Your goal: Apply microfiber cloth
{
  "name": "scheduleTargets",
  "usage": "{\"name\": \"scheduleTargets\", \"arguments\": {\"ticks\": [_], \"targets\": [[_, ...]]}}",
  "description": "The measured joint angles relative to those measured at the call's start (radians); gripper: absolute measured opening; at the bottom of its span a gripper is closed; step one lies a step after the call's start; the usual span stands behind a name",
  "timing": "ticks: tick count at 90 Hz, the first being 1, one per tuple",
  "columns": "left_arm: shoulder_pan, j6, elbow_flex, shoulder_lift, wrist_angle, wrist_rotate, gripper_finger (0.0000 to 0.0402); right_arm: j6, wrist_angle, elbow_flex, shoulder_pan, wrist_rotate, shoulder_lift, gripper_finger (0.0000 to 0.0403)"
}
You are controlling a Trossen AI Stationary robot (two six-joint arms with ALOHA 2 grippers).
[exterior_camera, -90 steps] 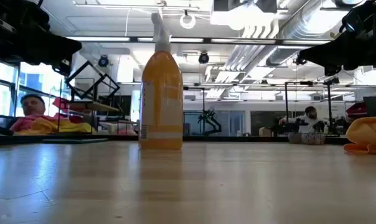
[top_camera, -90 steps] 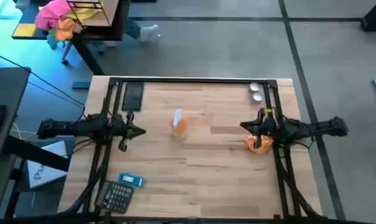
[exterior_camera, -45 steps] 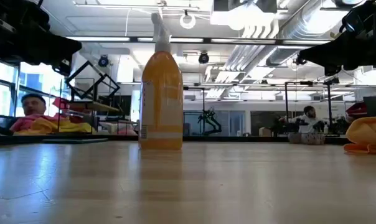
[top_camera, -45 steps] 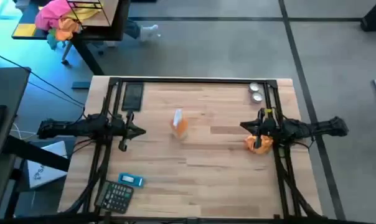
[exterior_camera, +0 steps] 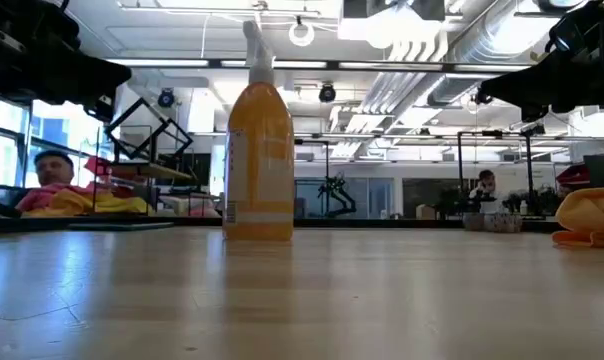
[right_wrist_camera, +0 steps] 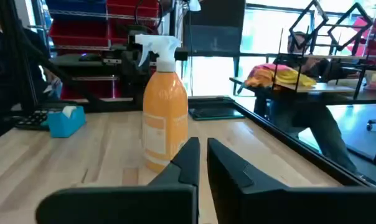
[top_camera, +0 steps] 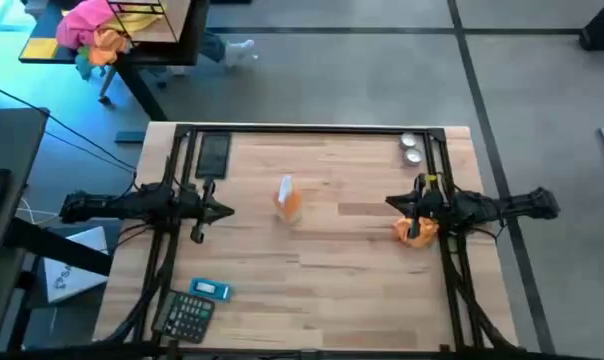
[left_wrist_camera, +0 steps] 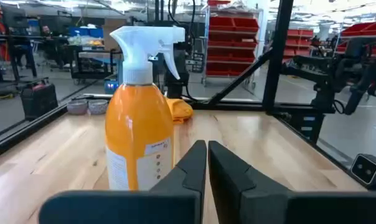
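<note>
Jaws: left gripper (left_wrist_camera: 206,163) fingers nearly together, holding nothing, hovering at table's left side. Phone (top_camera: 213,154) flat at far-left corner. Spray bottle (top_camera: 287,198) upright mid-table. Right gripper (right_wrist_camera: 202,163) likewise narrow and empty, at right side. Microfiber cloth (top_camera: 417,230) crumpled on wood right under right gripper, whether touching unclear. Step in hand, by judgement: right arm picks cloth. Do well: spread fingers first, descend straight onto bunched fold, pinch several layers, lift clear, steer around bottle toward phone.
</note>
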Motion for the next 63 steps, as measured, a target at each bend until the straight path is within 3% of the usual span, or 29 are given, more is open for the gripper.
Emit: {"name": "scheduleTargets", "arguments": {"ticks": [63], "targets": [[0.0, 0.0, 0.0, 0.0, 0.0, 0.0, 0.0, -0.05, 0.013, 0.0, 0.0, 0.027, 0.0, 0.0]]}}
